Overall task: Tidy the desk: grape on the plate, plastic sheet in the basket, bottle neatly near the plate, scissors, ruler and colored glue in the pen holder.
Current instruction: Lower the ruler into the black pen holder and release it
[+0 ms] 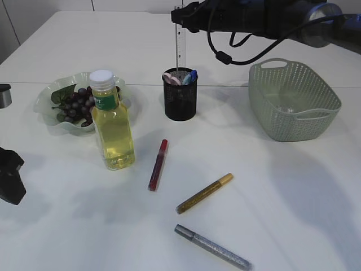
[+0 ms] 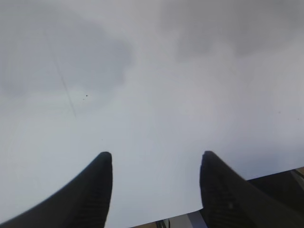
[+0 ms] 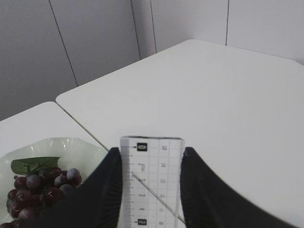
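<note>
My right gripper (image 1: pixel 179 18) reaches in from the top right, shut on a clear ruler (image 1: pixel 179 45) that hangs upright. The ruler's lower end is at the mouth of the black mesh pen holder (image 1: pixel 180 104). In the right wrist view the ruler (image 3: pixel 151 180) is pinched between both fingers. Pink scissors handles (image 1: pixel 171 78) and a blue-tipped item (image 1: pixel 192 75) stick out of the holder. Red (image 1: pixel 158 164), gold (image 1: pixel 204 193) and silver (image 1: pixel 213 247) glue pens lie on the table. Grapes (image 1: pixel 79 103) rest on the plate (image 1: pixel 46 93). The bottle (image 1: pixel 113 125) stands beside it. My left gripper (image 2: pixel 156 159) is open over bare table.
A green basket (image 1: pixel 295 82) stands at the right; a faint clear glint shows on its floor, and I cannot tell whether it is the plastic sheet. The left arm's black end (image 1: pixel 10 176) sits at the left edge. A seam between tables (image 1: pixel 225 86) runs behind the holder.
</note>
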You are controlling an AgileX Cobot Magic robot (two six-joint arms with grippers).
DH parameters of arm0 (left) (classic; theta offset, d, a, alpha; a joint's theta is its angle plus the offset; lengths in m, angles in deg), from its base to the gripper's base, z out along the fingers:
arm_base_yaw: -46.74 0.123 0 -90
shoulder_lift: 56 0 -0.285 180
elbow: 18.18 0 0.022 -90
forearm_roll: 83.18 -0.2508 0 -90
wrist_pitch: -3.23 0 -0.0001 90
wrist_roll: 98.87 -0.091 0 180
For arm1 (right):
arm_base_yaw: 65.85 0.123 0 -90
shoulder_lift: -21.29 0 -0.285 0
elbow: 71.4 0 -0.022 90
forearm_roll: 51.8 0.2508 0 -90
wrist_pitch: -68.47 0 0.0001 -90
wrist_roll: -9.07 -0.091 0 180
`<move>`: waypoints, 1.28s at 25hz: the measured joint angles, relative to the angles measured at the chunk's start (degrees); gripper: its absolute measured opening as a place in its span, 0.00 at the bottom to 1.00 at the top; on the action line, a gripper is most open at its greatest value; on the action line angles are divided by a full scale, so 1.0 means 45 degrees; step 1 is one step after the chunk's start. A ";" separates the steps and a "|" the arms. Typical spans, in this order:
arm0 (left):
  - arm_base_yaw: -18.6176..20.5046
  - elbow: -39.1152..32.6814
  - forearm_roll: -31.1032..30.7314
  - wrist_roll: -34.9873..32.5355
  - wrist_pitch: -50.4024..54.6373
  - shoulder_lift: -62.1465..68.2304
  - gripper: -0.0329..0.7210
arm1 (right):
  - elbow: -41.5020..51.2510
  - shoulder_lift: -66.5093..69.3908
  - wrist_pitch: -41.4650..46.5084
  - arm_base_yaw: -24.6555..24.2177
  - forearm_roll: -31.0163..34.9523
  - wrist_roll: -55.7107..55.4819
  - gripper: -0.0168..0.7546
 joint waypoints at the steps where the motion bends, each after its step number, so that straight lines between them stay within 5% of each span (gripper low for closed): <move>1: 0.0000 0.0000 0.0000 0.0000 0.0000 0.0000 0.61 | 0.0000 0.0000 0.0000 0.0000 0.0079 0.0008 0.40; 9: 0.0000 0.0000 0.0000 0.0000 -0.0213 0.0000 0.61 | 0.0000 0.0000 0.0100 0.0000 0.0405 0.0030 0.56; 15: 0.0000 0.0000 -0.0048 0.0000 -0.0213 0.0000 0.61 | 0.0000 -0.0028 0.0075 0.0000 -0.0020 -0.2062 0.58; 19: 0.0000 0.0000 -0.0369 0.0000 -0.0274 0.0000 0.61 | 0.0000 -0.0694 0.0451 0.0051 -0.5395 -0.7872 0.58; 21: 0.0000 0.0000 -0.0453 0.0000 -0.0294 0.0000 0.61 | 0.0000 -0.1292 0.1696 0.0169 -0.9435 -1.1744 0.56; 24: 0.0000 0.0000 -0.0478 0.0000 -0.0294 0.0000 0.61 | 0.0000 -0.2133 0.4210 0.0312 -1.3571 -1.5960 0.51; 32: 0.0000 0.0000 -0.0523 0.0000 -0.0294 0.0000 0.61 | 0.1993 -0.4521 0.7278 0.0364 -1.5354 -1.8627 0.50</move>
